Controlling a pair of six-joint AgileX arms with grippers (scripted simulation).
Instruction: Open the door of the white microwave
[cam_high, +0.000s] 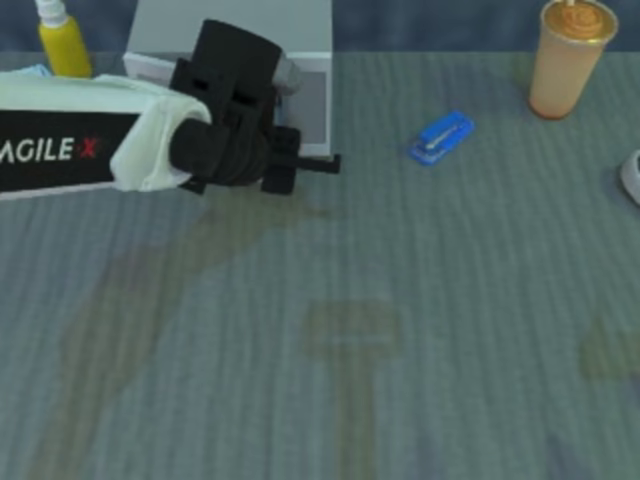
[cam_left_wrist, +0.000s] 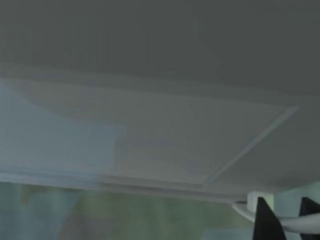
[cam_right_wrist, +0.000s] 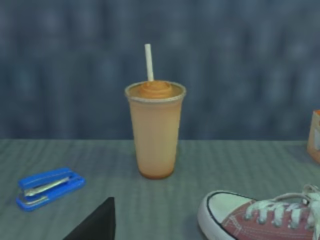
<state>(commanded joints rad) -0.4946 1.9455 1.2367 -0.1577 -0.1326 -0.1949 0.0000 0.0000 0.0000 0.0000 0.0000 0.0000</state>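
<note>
You find the white microwave (cam_high: 300, 45) at the far left of the surface (cam_high: 420, 330). Your left tool (cam_left_wrist: 285, 220) sits at its door (cam_left_wrist: 150, 135), fingers straddling the pale handle (cam_left_wrist: 250, 205); you cannot tell whether they are clamped on it

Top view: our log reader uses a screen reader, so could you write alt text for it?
From above, the left arm's gripper reaches across the front of the white microwave at the table's far left. To the right lie a blue stapler and an orange drink cup with a straw; a yellow bottle stands left of the microwave.
</note>
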